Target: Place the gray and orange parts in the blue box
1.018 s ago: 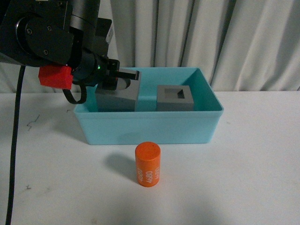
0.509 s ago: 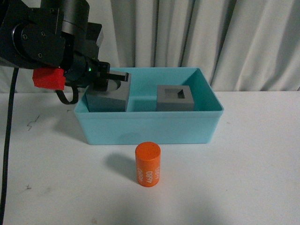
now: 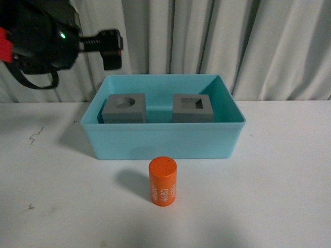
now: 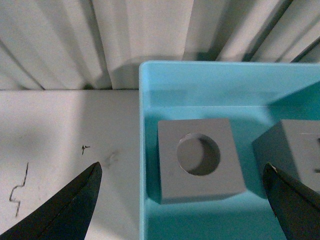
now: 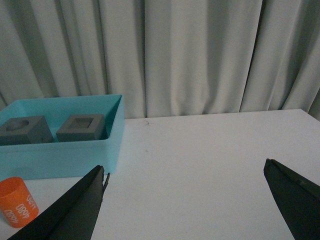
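The blue box (image 3: pixel 165 142) stands mid-table. Inside it rest two gray cubes: one with a round recess (image 3: pixel 124 108) on the left and one with a square recess (image 3: pixel 193 107) on the right. The orange cylinder (image 3: pixel 163 181) stands upright on the table in front of the box. My left gripper (image 3: pixel 110 49) hangs open above the box's left end, holding nothing. In the left wrist view it (image 4: pixel 181 167) is high over the round-recess cube (image 4: pixel 200 157) and the box wall (image 4: pixel 142 150). My right gripper (image 5: pixel 185 167) is open over bare table, with the orange cylinder (image 5: pixel 17 202) and box (image 5: pixel 60 155) off to one side.
A white table (image 3: pixel 279 196) carries everything, with pale curtains (image 3: pixel 207 41) close behind the box. A red block (image 3: pixel 4 44) sits on my left arm. Small pen marks (image 3: pixel 35 135) lie on the table left of the box.
My left gripper let go of the round-recess cube, which now sits flat in the box's left half. The arm rose and drew back to the upper left.
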You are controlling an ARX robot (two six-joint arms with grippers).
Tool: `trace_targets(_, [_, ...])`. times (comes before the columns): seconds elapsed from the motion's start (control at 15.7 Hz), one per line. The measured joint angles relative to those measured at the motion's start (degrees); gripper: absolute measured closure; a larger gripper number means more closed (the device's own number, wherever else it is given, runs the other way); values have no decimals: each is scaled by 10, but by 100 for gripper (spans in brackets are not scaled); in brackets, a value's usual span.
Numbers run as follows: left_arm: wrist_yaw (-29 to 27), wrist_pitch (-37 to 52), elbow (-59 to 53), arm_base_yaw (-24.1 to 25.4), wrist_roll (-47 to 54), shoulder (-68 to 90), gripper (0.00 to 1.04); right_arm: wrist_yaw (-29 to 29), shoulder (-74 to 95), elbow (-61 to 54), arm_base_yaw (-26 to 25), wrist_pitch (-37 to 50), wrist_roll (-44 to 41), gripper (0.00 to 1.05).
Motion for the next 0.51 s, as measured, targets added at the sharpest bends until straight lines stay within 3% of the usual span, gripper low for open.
trace_targets(0.32, [132,-95,-316,87,-81,-366,7,0,0,0,0,0,0,6])
trace_targets(0.51, [148,-165,-428,136,-72,-486,7,0,0,0,0,0,0,6])
